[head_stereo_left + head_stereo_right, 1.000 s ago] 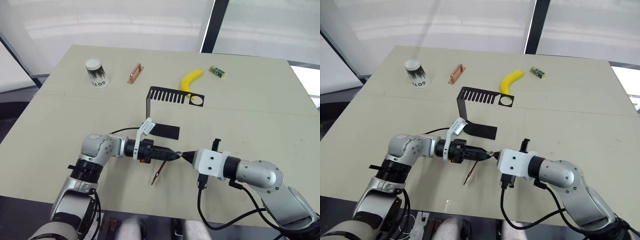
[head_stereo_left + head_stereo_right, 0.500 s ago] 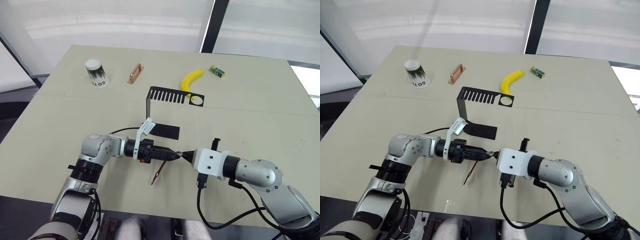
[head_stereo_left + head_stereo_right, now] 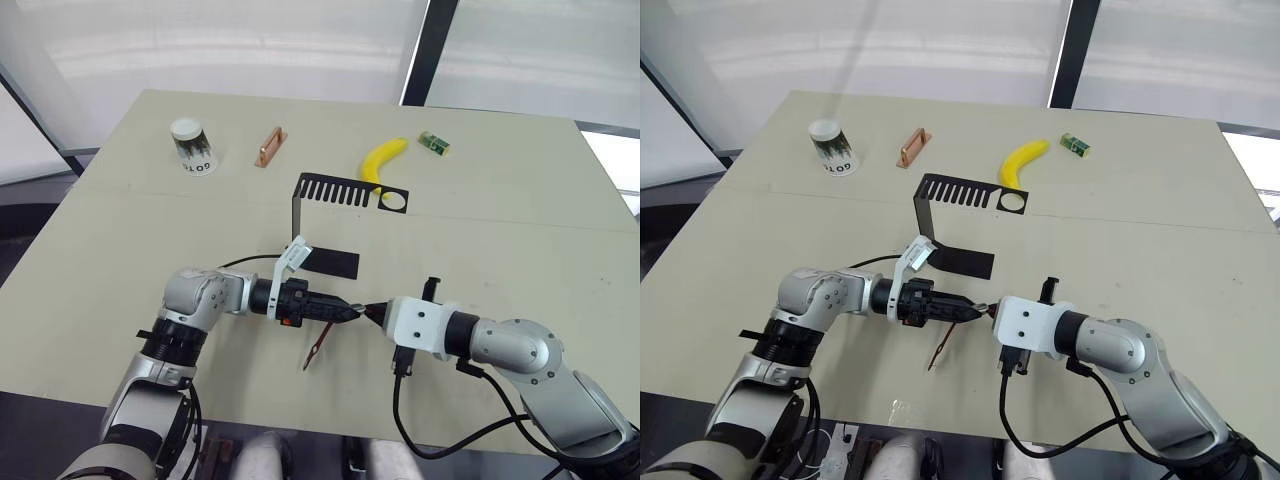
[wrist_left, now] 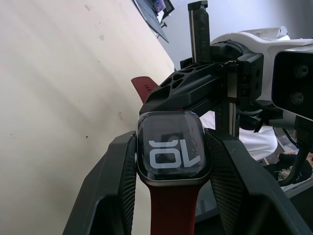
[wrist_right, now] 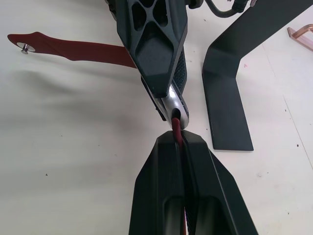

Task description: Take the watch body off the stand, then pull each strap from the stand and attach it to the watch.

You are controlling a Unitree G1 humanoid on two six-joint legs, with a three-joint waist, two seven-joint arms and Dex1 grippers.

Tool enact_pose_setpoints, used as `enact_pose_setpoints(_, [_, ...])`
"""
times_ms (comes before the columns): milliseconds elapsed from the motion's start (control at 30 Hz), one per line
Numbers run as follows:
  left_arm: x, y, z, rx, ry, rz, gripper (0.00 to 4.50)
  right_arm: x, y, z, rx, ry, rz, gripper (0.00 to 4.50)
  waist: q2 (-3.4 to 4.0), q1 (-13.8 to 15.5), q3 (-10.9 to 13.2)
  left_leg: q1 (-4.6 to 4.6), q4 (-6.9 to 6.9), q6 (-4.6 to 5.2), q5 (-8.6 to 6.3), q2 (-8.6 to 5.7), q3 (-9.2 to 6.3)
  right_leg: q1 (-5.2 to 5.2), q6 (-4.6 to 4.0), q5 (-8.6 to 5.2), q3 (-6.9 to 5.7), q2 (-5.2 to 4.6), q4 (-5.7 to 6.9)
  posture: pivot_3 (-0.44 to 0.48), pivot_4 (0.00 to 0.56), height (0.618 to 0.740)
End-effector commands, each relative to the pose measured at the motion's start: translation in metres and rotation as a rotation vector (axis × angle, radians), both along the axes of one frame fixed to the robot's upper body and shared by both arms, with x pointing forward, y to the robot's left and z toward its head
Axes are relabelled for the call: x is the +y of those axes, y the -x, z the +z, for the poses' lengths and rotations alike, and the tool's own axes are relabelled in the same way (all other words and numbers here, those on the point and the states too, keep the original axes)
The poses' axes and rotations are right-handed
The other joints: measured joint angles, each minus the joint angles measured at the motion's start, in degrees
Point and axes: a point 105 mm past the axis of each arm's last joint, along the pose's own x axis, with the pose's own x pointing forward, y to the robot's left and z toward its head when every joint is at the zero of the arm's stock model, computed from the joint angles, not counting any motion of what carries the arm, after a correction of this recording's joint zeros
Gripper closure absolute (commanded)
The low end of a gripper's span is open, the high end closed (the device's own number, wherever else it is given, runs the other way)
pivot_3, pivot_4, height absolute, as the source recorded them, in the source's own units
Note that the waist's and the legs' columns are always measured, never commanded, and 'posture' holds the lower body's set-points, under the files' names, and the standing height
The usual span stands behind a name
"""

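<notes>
Above the beige table (image 3: 120,250), just in front of the black bent sheet-metal stand (image 3: 300,200), the left gripper (image 4: 171,161) clamps the small dark-rimmed smartwatch body (image 4: 171,152) by its sides. One maroon strap (image 5: 73,49) hangs from the body. The right gripper (image 5: 180,142), fingers pressed together, pinches a second maroon strap (image 5: 177,131) against the case's edge.

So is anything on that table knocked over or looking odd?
No: the paper cup at the far left is standing on the table, with no spill visible. Nothing stands out; the banana and stand sit normally.
</notes>
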Motion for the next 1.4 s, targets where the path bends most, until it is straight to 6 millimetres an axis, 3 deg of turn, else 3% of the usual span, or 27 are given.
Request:
enact_pose_setpoints(33, [-0.0205, 0.0177, 0.0086, -0.026, 0.039, -0.123, 2.88, 0.0137, 0.0062, 0.015, -0.061, -0.033, 0.069, 4.5, 0.0, 0.0, 0.0, 0.0, 0.0, 0.0, 0.0, 0.0, 0.0, 0.0, 0.0, 0.0, 0.0, 0.0, 0.0, 0.0, 0.15, 0.725])
enact_pose_setpoints(1400, [-0.0201, 0.0171, 0.0071, -0.027, 0.039, -0.117, 2.88, 0.0139, 0.0045, 0.013, -0.043, -0.033, 0.06, 4.5, 0.0, 0.0, 0.0, -0.01, -0.01, 0.0, 0.0, 0.0, 0.0, -0.01, 0.0, 0.0, 0.0, 0.0, -0.01, 0.0, 0.15, 0.725])
